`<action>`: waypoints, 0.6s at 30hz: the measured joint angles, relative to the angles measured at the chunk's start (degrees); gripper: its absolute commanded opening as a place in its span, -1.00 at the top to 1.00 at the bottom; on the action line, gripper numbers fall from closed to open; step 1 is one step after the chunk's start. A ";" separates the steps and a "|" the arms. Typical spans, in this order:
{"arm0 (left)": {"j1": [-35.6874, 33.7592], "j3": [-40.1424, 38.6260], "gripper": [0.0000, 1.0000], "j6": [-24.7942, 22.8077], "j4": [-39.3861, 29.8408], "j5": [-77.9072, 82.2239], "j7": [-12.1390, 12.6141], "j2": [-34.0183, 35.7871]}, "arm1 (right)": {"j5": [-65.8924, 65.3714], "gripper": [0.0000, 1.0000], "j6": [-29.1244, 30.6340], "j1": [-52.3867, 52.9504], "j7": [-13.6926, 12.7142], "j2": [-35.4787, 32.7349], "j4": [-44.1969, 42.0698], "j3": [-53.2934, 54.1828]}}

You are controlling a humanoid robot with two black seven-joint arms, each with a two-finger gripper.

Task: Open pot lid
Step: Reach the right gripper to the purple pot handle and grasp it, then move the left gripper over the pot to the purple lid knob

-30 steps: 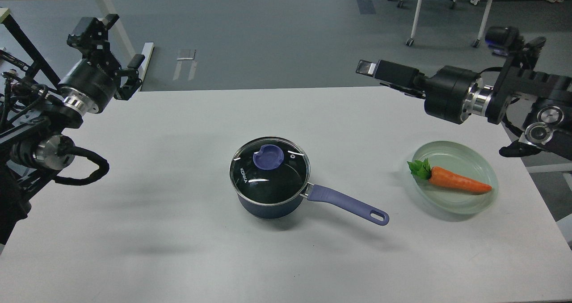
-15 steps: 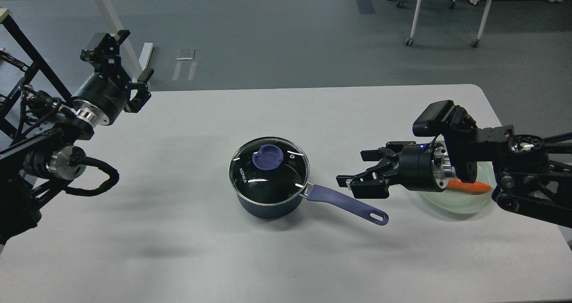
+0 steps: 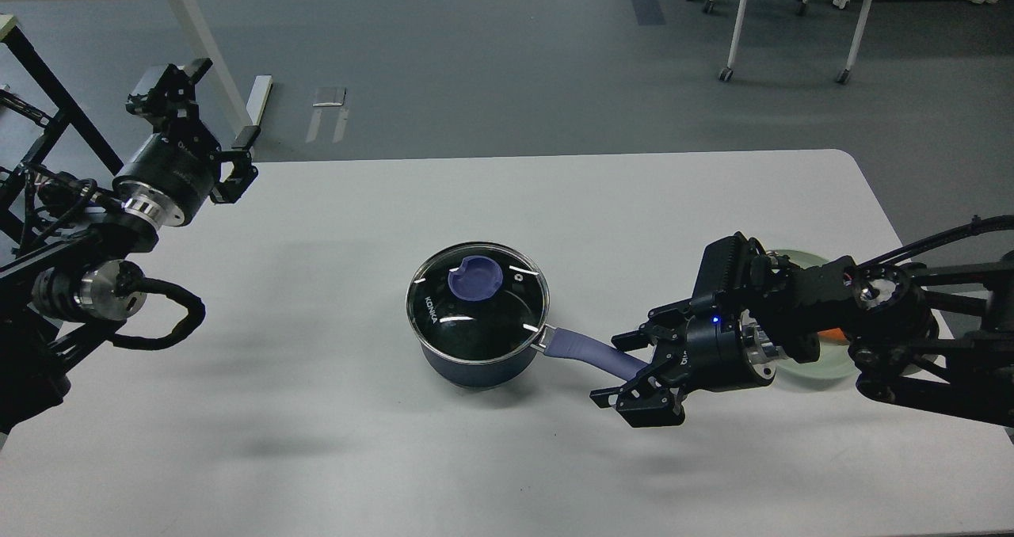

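The dark navy pot [image 3: 475,367] stands in the middle of the white table [image 3: 317,442], its purple handle [image 3: 577,348] pointing right and towards me. The clear glass pot lid [image 3: 478,306] sits flat on the pot, with its purple knob [image 3: 474,277] at centre. My right gripper [image 3: 627,372] is open, with its fingers on either side of the handle's far end; I cannot tell whether they touch it. My left gripper [image 3: 215,108] is open and empty, raised over the table's far left corner, well away from the pot.
A shallow glass dish [image 3: 808,369] with an orange carrot [image 3: 830,333] lies at the right, mostly hidden behind my right arm. Chair legs [image 3: 733,30] stand on the floor beyond the table.
My right arm has swung down from high at the right and moved left and nearer, bringing its open gripper around the handle's end. My left gripper shifted slightly. Pot and lid have not moved.
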 measured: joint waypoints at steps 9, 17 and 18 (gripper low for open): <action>-0.05 -0.05 -1.00 0.07 -0.10 0.00 -0.07 0.43 | -0.15 -0.08 0.25 0.30 -1.26 0.26 -0.27 -0.51; -0.80 -0.23 -1.00 0.92 -1.04 0.30 0.16 0.71 | 0.00 0.49 0.26 -0.04 -2.98 0.26 -0.83 -0.90; -0.97 -0.17 -1.00 0.94 -1.05 0.63 0.23 0.72 | 0.10 0.51 0.26 -0.08 -2.98 0.26 -1.24 -0.90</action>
